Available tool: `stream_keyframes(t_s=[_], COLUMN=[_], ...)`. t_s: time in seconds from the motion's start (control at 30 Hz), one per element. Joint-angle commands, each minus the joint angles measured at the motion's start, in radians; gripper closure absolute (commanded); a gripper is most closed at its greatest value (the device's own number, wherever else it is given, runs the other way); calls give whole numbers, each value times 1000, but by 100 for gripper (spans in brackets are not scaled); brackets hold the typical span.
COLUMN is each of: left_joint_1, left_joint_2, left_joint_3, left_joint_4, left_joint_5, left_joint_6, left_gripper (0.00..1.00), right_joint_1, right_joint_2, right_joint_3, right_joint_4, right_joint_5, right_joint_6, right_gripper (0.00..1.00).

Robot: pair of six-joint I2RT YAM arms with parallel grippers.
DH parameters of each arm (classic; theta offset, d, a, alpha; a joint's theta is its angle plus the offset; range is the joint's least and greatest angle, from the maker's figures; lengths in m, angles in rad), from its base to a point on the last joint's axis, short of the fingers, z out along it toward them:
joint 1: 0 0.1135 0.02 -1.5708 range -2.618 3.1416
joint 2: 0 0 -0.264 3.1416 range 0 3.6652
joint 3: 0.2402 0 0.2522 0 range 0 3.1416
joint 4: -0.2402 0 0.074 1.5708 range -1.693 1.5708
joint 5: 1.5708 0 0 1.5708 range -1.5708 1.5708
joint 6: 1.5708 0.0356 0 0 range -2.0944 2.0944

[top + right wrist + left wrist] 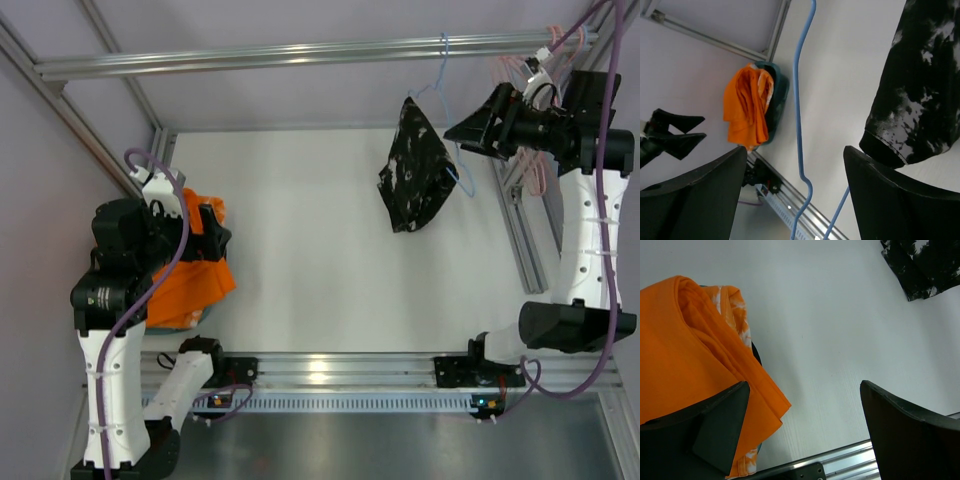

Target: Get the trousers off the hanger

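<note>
Bare white table [310,250] between the two arms: wide passage. Left side: orange garment [190,275] heaped just beside the left gripper [804,384], blocking that edge. Far right: trousers [415,170] hang on the hanger [797,100] from the overhead rail [300,55]. The blue wire runs through the gap between the right gripper's [795,148] parted fingers. Pink hangers [540,175] crowd behind that arm.
</note>
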Motion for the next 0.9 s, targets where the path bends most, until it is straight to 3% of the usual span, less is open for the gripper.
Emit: stream_keyframes(t_s=[0.0, 0.27, 0.47, 0.5, 0.63, 0.87], left_joint_1=[7, 7, 7, 5, 5, 5], left_joint_2=[-13, -17, -26, -23, -19, -55], left_joint_3=[18, 12, 13, 13, 16, 2], left_joint_4=[55, 57, 57, 55, 55, 86], left_joint_5=[6, 4, 0, 3, 12, -13], left_joint_6=[2, -1, 3, 3, 0, 5], left_gripper=[2, 2, 2, 2, 2, 2], right_joint_1=[22, 111, 114, 114, 114, 114], right_joint_2=[-17, -21, -57, -63, -81, -107], right_joint_3=[-82, -191, -262, -265, -305, -285], right_joint_4=[234, 456, 550, 564, 708, 1004], right_joint_5=[-118, -169, -170, -175, -199, -247], right_joint_6=[188, 369, 459, 476, 574, 723], right_gripper=[23, 35, 69, 81, 100, 100])
